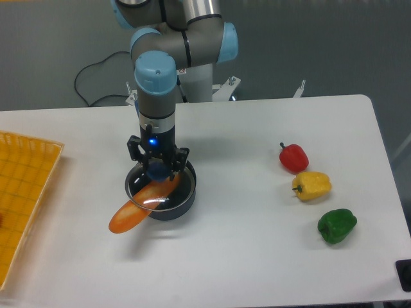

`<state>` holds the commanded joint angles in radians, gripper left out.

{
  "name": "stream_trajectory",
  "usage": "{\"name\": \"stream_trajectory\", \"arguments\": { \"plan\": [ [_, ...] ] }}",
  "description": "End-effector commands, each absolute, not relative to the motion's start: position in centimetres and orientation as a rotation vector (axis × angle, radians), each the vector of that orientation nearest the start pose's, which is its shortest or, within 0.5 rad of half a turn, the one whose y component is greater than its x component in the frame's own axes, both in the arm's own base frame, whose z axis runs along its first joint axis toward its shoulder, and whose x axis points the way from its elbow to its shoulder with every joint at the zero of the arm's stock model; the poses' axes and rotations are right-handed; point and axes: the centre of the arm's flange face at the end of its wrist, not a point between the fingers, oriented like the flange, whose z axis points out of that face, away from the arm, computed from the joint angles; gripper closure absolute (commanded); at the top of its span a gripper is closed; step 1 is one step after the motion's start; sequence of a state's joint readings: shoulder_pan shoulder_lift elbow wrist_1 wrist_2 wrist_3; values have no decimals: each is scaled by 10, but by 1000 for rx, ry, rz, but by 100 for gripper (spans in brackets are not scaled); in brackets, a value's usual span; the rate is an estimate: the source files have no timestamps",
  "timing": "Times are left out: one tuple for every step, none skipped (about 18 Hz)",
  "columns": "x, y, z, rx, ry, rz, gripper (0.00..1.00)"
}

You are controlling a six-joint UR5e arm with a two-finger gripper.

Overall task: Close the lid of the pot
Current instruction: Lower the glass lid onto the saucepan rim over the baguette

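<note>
The pot (185, 196) is a small dark round saucepan at the table's middle left; its long handle is hidden. The glass lid (146, 197), with a thin metal rim, lies over the pot's left part, slightly tilted. My gripper (156, 169) points straight down over the pot, and its fingers are shut on the lid's dark blue knob (156, 171). A long orange object (131, 215) lies in the pot and sticks out over the front left rim, under the lid.
An orange mesh tray (22, 192) sits at the left edge. A red pepper (293, 158), a yellow pepper (312, 186) and a green pepper (336, 225) lie at the right. A black object (404, 274) is at the front right corner.
</note>
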<state>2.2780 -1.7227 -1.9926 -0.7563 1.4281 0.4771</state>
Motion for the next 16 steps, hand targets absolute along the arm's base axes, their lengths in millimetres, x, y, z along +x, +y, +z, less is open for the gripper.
{"name": "stream_trajectory", "arguments": {
  "plan": [
    [-222,486,298,-2849,-305,24,30],
    [-222,486,298,-2848,-302,23,28],
    [-222,487,297,-2850,-303,23,28],
    [-222,487,296,-2851,-303,22,27],
    [-223,487,296,-2851,-303,22,27],
    [-223,487,296,-2851,-303,22,26],
    [-223,487,296,-2851,-303,22,25],
    [-223,487,296,-2852,-301,24,24],
    [-222,487,296,-2856,-300,31,24],
    [-224,486,296,-2859,-306,39,24],
    [-224,486,295,-2861,-307,41,24],
    [-224,486,296,-2860,-307,42,21],
    [-224,487,297,-2858,-304,45,17],
    [-225,487,298,-2857,-304,48,11],
    [-225,488,300,-2854,-303,52,4],
    [-226,488,302,-2851,-305,54,0]
  ]
}}
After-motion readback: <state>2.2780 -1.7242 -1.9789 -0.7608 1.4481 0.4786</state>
